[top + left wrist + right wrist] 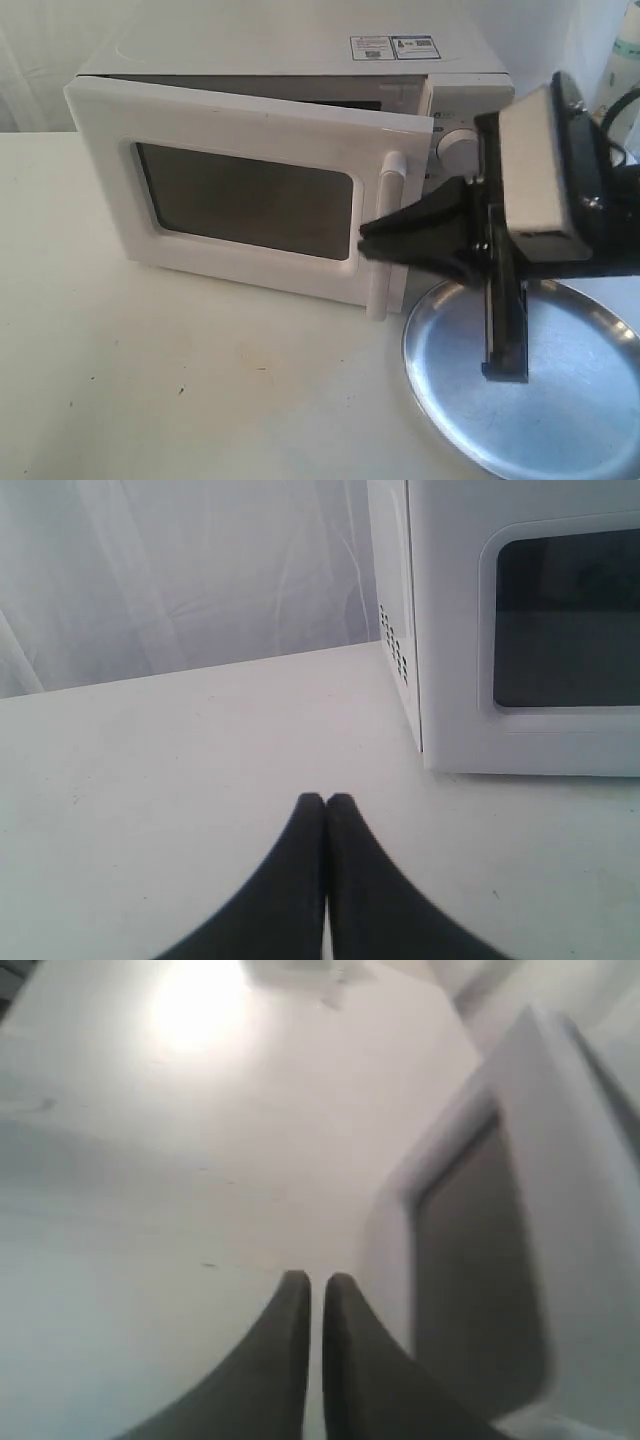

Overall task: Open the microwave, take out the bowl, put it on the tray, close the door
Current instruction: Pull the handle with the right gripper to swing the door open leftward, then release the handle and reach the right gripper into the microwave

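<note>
The white microwave [280, 45] stands at the back of the table with its door [110, 180] slightly ajar; a dark slit shows along the door's top. My right gripper [365, 240] [314, 1282] reaches across the vertical bar handle [388, 180], its tips against the door face by the dark window's edge. Its fingers stand almost together with a thin gap and nothing between them. The silver tray [560, 400] lies on the table below that arm. My left gripper [325, 800] is shut and empty over bare table, short of the microwave's vented side [395, 580]. The bowl is hidden.
A white knob [458, 150] shows on the control panel just behind the right arm. A pale bottle [625, 60] stands at the far right back. White cloth hangs behind the table. The left arm is out of the exterior view.
</note>
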Action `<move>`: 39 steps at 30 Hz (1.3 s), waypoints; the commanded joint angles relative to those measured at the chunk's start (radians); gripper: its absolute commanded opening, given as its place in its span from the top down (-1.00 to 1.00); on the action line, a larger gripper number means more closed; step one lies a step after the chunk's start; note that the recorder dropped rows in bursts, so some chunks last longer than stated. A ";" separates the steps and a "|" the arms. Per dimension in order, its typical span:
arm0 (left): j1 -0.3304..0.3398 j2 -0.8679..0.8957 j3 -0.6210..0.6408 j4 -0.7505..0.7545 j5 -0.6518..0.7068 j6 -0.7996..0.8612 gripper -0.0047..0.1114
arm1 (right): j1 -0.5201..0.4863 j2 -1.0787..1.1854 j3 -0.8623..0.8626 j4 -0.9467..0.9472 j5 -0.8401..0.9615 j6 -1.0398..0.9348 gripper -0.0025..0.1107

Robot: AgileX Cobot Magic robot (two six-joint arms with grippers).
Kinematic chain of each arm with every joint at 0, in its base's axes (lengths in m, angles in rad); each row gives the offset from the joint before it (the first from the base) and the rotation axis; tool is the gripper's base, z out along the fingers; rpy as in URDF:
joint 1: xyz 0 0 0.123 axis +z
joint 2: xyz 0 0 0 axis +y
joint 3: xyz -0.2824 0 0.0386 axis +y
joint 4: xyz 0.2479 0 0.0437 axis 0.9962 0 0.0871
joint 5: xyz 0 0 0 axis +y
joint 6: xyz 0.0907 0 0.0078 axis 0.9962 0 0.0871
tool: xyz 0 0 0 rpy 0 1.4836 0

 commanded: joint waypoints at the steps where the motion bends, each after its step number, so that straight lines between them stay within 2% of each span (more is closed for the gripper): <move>1: -0.007 -0.002 -0.003 -0.008 -0.005 0.000 0.92 | -0.001 -0.101 0.000 0.379 0.483 -0.111 0.96; 3: -0.007 -0.002 -0.003 -0.008 -0.005 0.000 0.92 | -0.001 -0.104 -0.015 0.633 0.665 -0.247 0.96; 5: -0.007 -0.002 -0.003 -0.008 -0.005 0.000 0.92 | -0.001 -0.088 -0.023 0.744 0.728 -0.355 0.96; 12: -0.007 -0.002 -0.003 -0.008 -0.005 0.000 0.92 | -0.001 0.075 -0.025 0.746 0.601 -0.394 0.96; 16: -0.007 -0.002 -0.003 -0.008 -0.005 0.000 0.92 | -0.001 0.176 -0.025 0.737 0.462 -0.398 0.96; 19: -0.007 -0.002 -0.003 -0.008 -0.005 0.000 0.92 | -0.001 0.222 -0.025 0.621 0.326 -0.385 0.96; 23: -0.007 -0.002 -0.003 -0.008 -0.005 0.000 0.92 | -0.001 0.227 -0.025 0.350 -0.005 -0.334 0.96; 26: -0.007 -0.002 -0.003 -0.008 -0.005 0.000 0.92 | -0.001 0.222 -0.025 0.265 -0.265 -0.361 0.96; 30: -0.007 -0.002 -0.003 -0.008 -0.005 0.000 0.92 | -0.001 0.213 -0.025 0.391 -0.265 -0.368 0.96; 34: -0.007 -0.002 -0.003 -0.008 -0.005 0.000 0.92 | 0.028 0.231 -0.025 0.597 -0.039 -0.339 0.96; 39: -0.007 -0.002 -0.003 -0.008 -0.005 0.000 0.92 | 0.118 0.307 -0.025 0.640 0.183 -0.369 0.96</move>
